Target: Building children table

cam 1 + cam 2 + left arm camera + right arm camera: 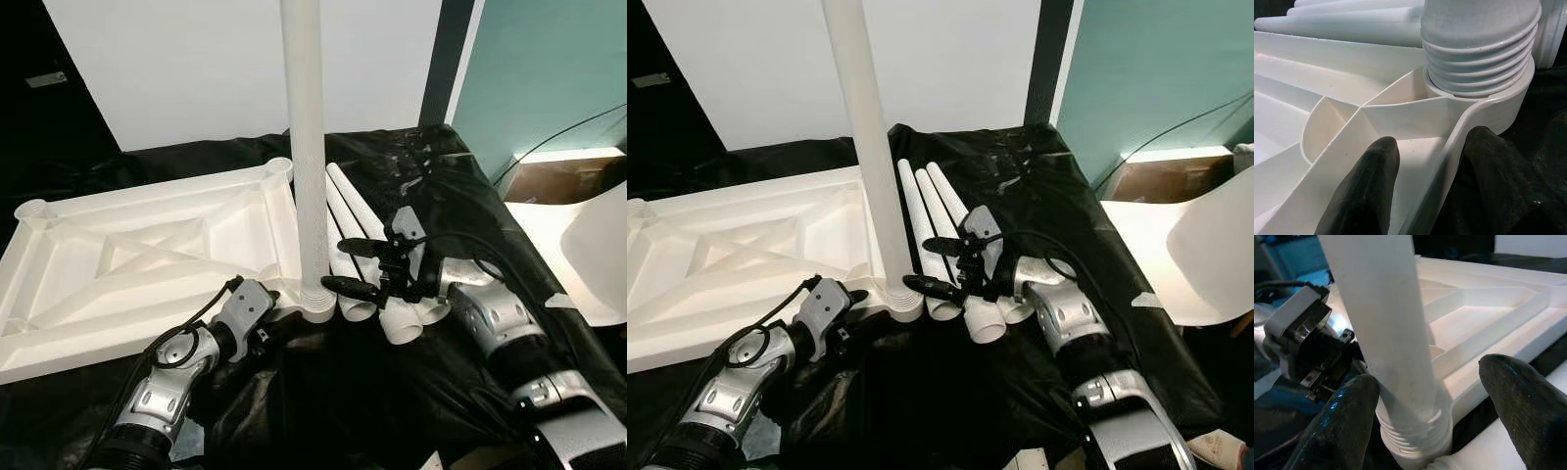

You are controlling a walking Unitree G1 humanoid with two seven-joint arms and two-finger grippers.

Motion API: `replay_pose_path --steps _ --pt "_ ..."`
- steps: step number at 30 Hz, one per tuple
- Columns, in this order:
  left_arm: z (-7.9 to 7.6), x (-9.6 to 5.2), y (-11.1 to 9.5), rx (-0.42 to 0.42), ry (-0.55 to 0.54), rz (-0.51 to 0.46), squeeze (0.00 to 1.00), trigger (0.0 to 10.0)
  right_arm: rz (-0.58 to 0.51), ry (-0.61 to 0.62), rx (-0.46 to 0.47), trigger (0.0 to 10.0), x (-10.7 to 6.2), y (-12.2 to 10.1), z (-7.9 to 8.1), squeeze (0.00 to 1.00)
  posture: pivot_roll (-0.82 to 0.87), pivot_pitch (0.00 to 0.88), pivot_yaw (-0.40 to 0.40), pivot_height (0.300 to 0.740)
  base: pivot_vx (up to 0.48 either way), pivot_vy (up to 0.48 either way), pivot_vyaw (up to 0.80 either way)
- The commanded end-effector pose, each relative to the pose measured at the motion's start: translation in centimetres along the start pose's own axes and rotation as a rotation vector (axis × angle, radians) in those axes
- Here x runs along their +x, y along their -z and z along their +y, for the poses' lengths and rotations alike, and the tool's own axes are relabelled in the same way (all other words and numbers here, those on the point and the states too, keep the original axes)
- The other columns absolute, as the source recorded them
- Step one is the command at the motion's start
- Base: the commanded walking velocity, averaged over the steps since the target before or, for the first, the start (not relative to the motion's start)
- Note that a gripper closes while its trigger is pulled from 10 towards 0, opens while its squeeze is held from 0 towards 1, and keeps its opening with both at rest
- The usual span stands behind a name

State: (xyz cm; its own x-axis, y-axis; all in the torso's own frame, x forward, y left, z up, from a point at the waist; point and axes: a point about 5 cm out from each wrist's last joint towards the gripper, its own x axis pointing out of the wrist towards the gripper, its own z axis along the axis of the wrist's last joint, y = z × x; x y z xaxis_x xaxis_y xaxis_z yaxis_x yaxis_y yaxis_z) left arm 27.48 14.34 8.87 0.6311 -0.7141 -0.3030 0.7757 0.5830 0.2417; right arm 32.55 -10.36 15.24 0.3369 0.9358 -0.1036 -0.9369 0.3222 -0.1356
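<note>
Gripping tabletop rim: left pincer; right pincer wide, straddling upright leg.

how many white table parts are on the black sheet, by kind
White ribbed plastic tabletop, lying upside down: 1
White plastic leg standing upright in the tabletop's corner socket: 1
White plastic legs lying loose beside it: 3
Total: 5 parts

The left hand grips the tabletop's edge by the socket; the right hand is open around the upright leg's base.

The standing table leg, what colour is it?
White, like the upturned tabletop; the leg shows best in the left eye view.
</note>
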Motion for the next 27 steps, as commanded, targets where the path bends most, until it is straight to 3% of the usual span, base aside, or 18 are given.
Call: replay_pose_path --steps 1,7,12,13,14,16,19,20,21,24,25,27 --pt "-0.4 -0.5 1.8 -0.043 -0.027 0.079 0.0 10.0 0.024 -0.041 -0.012 10.0 0.3 0.2 0.2 0.0 0.13 0.0 0.036 0.74 0.0 0.0 0.0" --pt "-0.6 -0.5 1.8 -0.045 -0.03 0.079 0.0 10.0 0.065 -0.131 -0.035 10.0 0.4 0.2 0.0 0.0 0.14 0.0 0.031 0.74 0.0 0.0 0.0" --pt "-0.8 -0.6 1.9 -0.046 -0.028 0.082 0.0 10.0 0.093 -0.131 -0.063 9.9 0.5 0.2 -0.9 0.0 0.14 0.0 0.028 0.74 0.0 0.0 0.0" --pt "-0.8 -0.6 1.9 -0.046 -0.028 0.082 0.0 10.0 0.095 -0.132 -0.065 5.5 0.5 0.3 -1.0 0.0 0.14 0.0 0.028 0.74 0.0 0.0 0.0" --pt "-0.8 -0.6 1.9 -0.046 -0.028 0.082 0.0 10.0 0.095 -0.132 -0.065 5.5 0.5 0.3 -1.0 0.0 0.14 0.0 0.028 0.74 0.0 0.0 0.0" --pt "-0.9 -0.7 2.0 -0.047 -0.026 0.082 0.0 10.0 0.11 -0.127 -0.079 4.5 0.5 0.4 -1.3 0.0 0.14 0.0 0.028 0.74 0.0 0.0 0.0" --pt "-0.9 -0.7 2.0 -0.047 -0.025 0.083 0.0 10.0 0.118 -0.126 -0.086 4.6 0.6 0.4 -1.4 0.0 0.14 0.0 0.029 0.74 0.0 0.0 0.0" --pt "-0.9 -0.7 2.0 -0.047 -0.024 0.083 0.0 10.0 0.124 -0.131 -0.091 5.6 0.7 0.4 -1.5 0.0 0.14 0.0 0.029 0.74 0.0 0.0 0.0" --pt "-0.9 -0.7 2.0 -0.046 -0.024 0.083 0.0 10.0 0.127 -0.136 -0.094 7.6 0.8 0.4 -1.5 0.0 0.14 0.0 0.029 0.74 0.0 0.0 0.0" --pt "-0.9 -0.7 2.0 -0.046 -0.024 0.083 0.0 10.0 0.128 -0.142 -0.094 7.6 0.9 0.5 -1.5 0.0 0.14 0.0 0.028 0.74 0.0 0.0 0.0" --pt "-0.9 -0.7 1.9 -0.045 -0.024 0.084 0.0 10.0 0.129 -0.147 -0.094 9.8 1.0 0.5 -1.5 0.0 0.14 0.0 0.028 0.74 0.0 0.0 0.0" --pt "-0.9 -0.7 1.9 -0.044 -0.025 0.084 0.0 10.0 0.132 -0.155 -0.096 10.0 1.1 0.5 -1.5 0.0 0.15 0.0 0.029 0.74 0.0 0.0 0.0"
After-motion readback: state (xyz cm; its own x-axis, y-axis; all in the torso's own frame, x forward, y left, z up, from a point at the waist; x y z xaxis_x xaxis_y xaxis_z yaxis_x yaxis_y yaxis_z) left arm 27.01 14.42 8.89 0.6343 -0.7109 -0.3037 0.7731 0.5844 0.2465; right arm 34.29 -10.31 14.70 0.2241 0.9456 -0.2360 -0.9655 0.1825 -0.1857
